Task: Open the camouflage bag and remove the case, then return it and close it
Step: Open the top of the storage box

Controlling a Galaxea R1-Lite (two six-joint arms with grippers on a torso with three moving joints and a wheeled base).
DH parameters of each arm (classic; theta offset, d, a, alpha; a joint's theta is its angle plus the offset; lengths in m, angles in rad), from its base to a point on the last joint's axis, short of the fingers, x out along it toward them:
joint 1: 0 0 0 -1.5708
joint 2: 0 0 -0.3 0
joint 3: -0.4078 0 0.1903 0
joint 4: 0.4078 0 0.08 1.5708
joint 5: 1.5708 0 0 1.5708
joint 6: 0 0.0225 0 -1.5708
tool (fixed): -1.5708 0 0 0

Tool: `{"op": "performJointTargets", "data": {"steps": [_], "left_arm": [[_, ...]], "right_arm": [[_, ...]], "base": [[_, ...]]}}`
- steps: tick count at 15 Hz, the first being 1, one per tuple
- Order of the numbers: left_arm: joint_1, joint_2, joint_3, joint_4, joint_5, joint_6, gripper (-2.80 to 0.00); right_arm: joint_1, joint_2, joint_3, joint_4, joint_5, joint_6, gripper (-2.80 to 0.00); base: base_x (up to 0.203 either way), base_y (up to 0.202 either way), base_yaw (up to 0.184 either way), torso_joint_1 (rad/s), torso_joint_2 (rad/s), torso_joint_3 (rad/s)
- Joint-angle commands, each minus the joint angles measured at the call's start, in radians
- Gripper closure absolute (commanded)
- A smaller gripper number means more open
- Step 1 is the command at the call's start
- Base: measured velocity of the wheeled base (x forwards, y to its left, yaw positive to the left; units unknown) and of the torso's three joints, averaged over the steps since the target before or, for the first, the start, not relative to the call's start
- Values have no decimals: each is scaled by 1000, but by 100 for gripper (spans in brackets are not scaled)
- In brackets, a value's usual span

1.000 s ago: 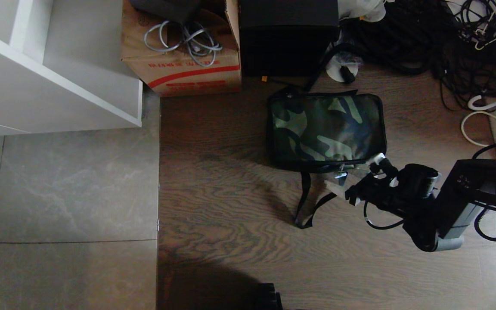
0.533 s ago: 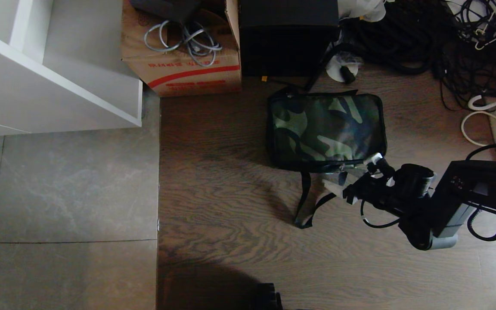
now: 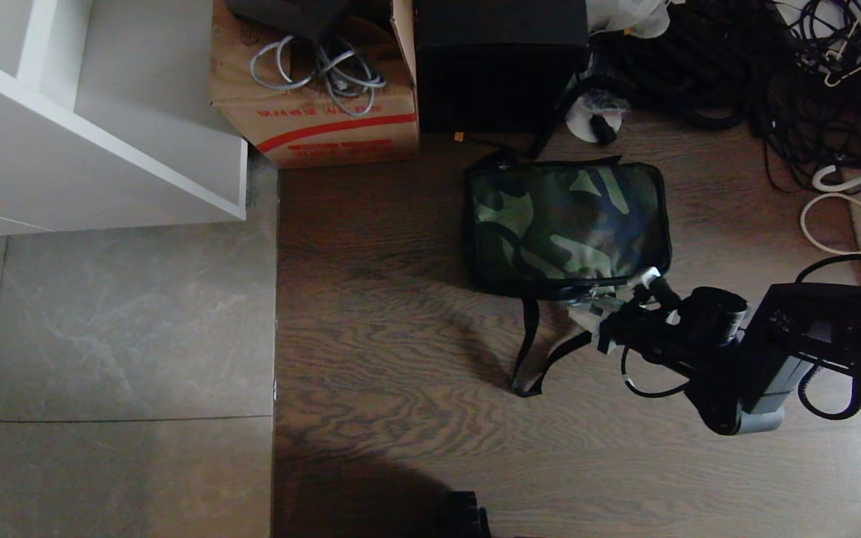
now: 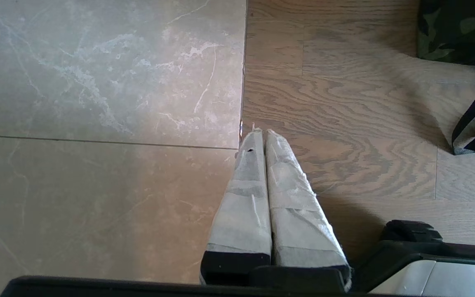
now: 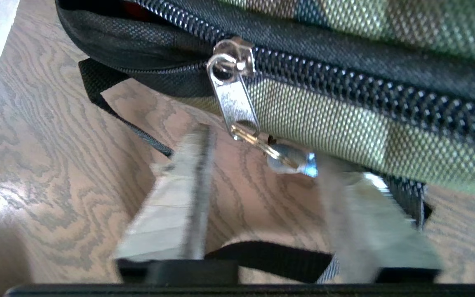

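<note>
Where zipper runs, woven camouflage bag (image 5: 344, 123)

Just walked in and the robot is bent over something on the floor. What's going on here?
The right tool is at the near edge of the camouflage bag, which lies on the wooden floor. Its fingers straddle the silver zipper pull without gripping it yet. The zipper looks partly open, so the bag isn't fully closed. The left tool hangs shut over the floor, idle.
</note>
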Motion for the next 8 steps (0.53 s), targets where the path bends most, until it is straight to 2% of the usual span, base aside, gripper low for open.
{"op": "performJointTargets", "data": {"steps": [1,6,8], "left_arm": [[0,0,11,-1,0,-1,0],[0,0,11,-1,0,-1,0],[-1,0,11,-1,0,-1,0]], "right_arm": [[0,11,-5,-9,4,-2,0],[-1,11,12,-9,5,-5,0],[-7,-16,69,-9,20,-4,0]], "base": [[0,0,0,0,0,0],[0,0,0,0,0,0],[0,0,0,0,0,0]]}}
